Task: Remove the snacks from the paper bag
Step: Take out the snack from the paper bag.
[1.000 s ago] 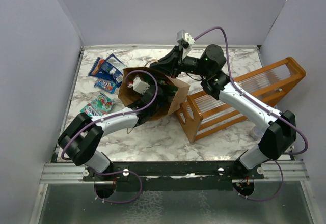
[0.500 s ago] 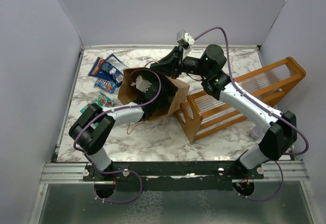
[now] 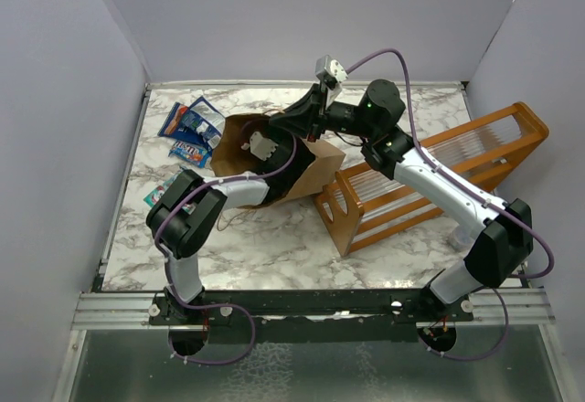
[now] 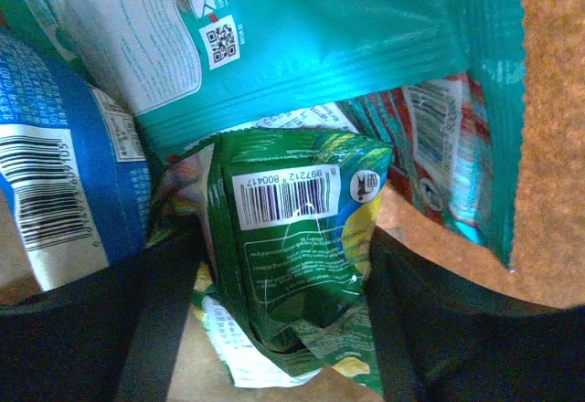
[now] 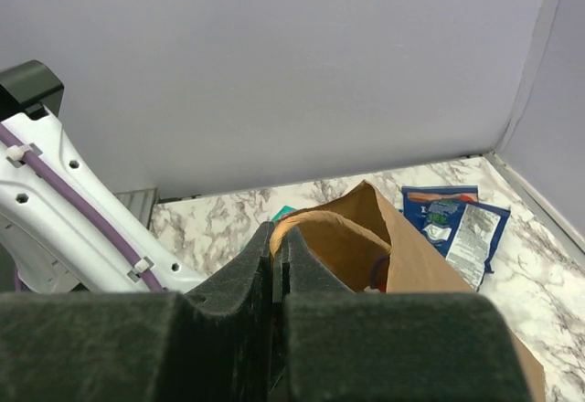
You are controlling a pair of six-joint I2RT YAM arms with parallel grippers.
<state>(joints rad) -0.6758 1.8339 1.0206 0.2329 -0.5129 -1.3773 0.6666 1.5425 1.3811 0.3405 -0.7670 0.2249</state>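
The brown paper bag (image 3: 318, 166) lies on its side mid-table, mouth to the left. My right gripper (image 3: 297, 128) is shut on the bag's paper handle, seen up close in the right wrist view (image 5: 279, 238). My left gripper (image 4: 283, 329) is deep inside the bag and hidden in the top view. It is open, with a crumpled green snack packet (image 4: 292, 228) between its fingers. Teal (image 4: 347, 37), blue-and-white (image 4: 64, 174) and red-and-teal (image 4: 439, 146) packets lie around it. More packets (image 3: 187, 126) lie on the table left of the bag.
An orange wooden rack (image 3: 439, 178) with clear slats stands right of the bag, close to my right arm. Loose packets lie at the left edge (image 3: 163, 190) and near the back wall (image 5: 452, 224). Grey walls enclose the marble table (image 3: 274, 247).
My left arm has pushed further into the bag, its elbow swinging right toward it. The bag's mouth shifted slightly. The right gripper has kept its hold.
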